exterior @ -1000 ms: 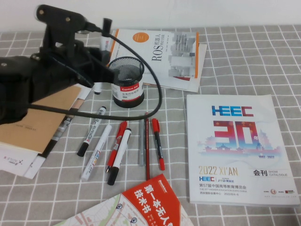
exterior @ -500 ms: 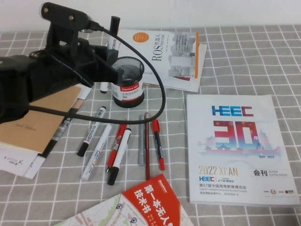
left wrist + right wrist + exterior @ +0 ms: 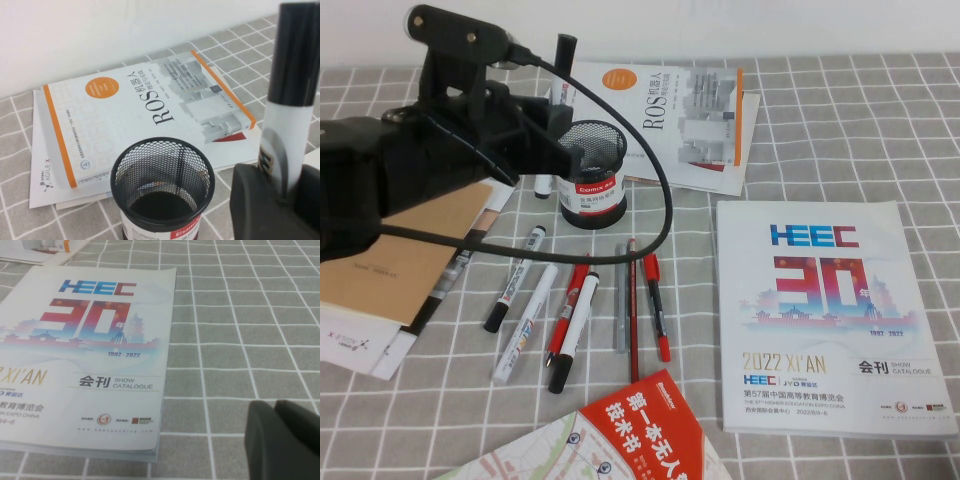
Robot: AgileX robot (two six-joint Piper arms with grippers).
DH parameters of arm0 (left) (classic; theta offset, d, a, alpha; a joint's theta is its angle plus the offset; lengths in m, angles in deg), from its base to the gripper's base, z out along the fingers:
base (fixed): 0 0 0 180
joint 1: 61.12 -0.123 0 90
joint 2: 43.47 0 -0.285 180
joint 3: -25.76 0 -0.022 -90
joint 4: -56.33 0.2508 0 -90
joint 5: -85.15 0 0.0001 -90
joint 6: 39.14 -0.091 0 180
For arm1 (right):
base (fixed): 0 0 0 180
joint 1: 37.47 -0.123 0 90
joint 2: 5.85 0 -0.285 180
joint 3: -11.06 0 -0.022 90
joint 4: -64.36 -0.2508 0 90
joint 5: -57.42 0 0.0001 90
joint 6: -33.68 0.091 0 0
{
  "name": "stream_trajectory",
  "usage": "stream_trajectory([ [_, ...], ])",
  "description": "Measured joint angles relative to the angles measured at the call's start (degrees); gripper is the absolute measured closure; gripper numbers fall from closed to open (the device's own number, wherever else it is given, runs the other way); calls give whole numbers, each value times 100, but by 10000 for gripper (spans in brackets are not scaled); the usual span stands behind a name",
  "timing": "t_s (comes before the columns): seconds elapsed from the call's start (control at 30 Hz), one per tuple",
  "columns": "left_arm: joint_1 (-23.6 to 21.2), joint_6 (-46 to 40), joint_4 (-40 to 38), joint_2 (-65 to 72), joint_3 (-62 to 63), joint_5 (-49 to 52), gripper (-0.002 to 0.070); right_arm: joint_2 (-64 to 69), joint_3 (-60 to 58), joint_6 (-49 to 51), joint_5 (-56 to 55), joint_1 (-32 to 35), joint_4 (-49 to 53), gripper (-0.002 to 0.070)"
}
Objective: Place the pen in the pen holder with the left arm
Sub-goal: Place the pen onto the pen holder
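A ROS book (image 3: 675, 115) lies at the back of the grey checked cloth (image 3: 840, 130), and the HEEC catalogue (image 3: 830, 315) lies on the right. In the middle a row of markers and pens rests side by side, among them a red pen (image 3: 657, 305) and a white marker (image 3: 525, 322). A red booklet (image 3: 640, 430) sits at the near edge, a brown notebook (image 3: 395, 260) on the left.

high: raised, angled down | wrists: far apart (left ROS book, right HEEC catalogue)

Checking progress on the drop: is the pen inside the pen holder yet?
Not yet. The pen stands upright in the left end effector, beside the pen holder, whose inside looks empty.
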Motion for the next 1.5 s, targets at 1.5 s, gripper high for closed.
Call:
stream_trajectory([
  [1.5, -5, 10780, 9795, 1004, -887, -5337, 568, 0, 0, 0, 0, 0, 0, 690],
])
